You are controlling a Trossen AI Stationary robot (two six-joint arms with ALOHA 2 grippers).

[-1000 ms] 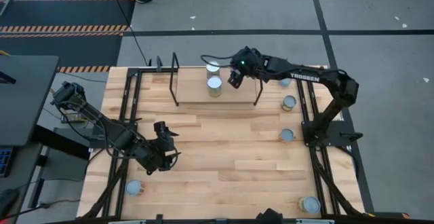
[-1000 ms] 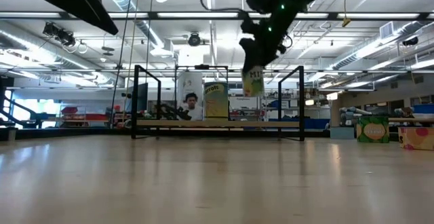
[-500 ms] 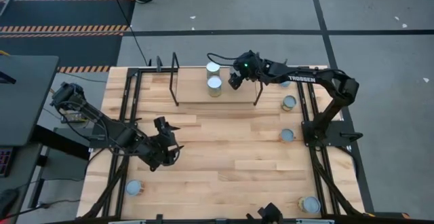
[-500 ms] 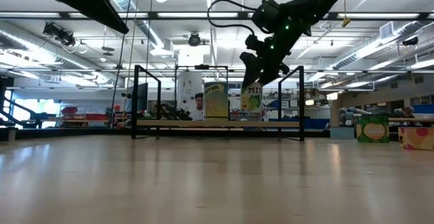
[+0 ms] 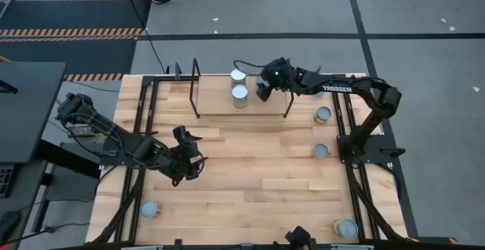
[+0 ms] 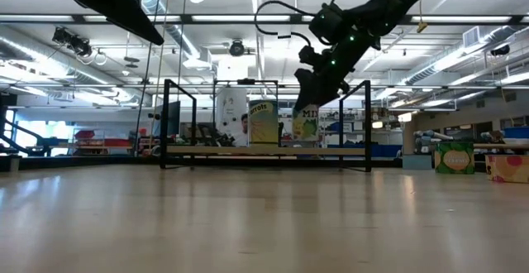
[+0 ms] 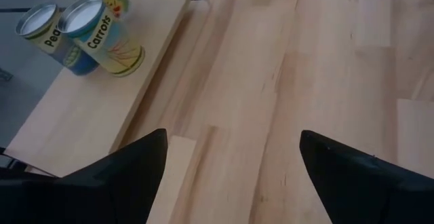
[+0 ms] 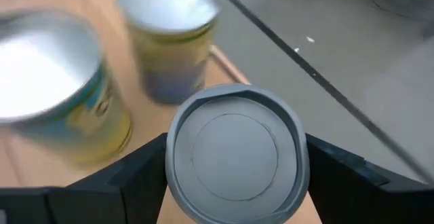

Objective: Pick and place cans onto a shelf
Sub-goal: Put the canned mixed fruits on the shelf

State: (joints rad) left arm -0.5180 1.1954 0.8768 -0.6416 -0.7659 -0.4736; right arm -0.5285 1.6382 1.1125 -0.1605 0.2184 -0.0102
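Shelf (image 5: pixel 220 104) — right gripper (image 6: pixel 307 99) jaws clamp can (image 6: pixel 305 122), axis near-vertical; left's jaws released.

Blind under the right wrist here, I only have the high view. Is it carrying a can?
Observer: Yes. The right wrist view shows a can clamped between the right gripper fingers.
Operator: Down on the shelf yet?
Observer: In the low view its base sits just above the shelf board. I can't tell if it touches.
Operator: Left arm holding anything?
Observer: No. The left wrist view shows the left gripper open and empty over the tabletop.
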